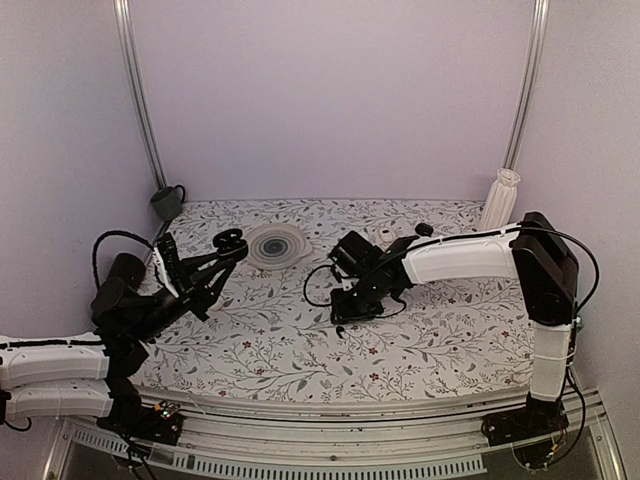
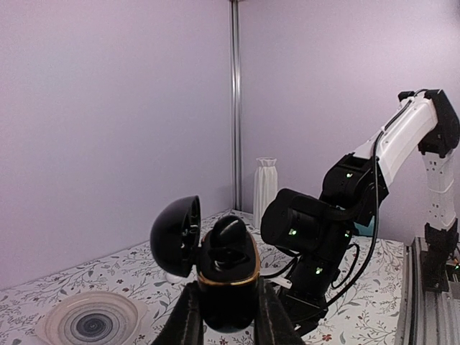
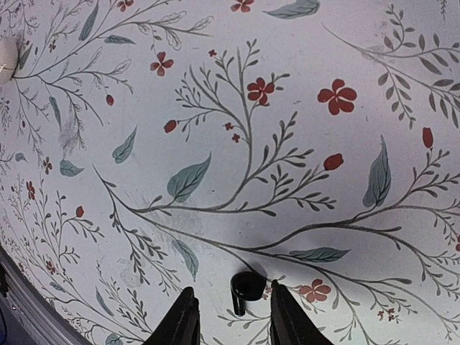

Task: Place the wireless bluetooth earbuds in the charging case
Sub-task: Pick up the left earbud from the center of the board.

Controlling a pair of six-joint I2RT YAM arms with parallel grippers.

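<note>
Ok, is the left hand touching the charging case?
Touching. The left wrist view shows the left hand clamped on both sides of the open charging case.

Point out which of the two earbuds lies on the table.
The earbud on the floral tablecloth, between the fingers of the right hand. The other earbud sits inside the open charging case gripped by the left hand.

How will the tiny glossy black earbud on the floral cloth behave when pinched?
Probably light: the tiny glossy black earbud looks narrower than the open right gripper. Its rounded, shiny shell may slip or squirt sideways. Its stem likely makes it pivot, not roll.
</note>
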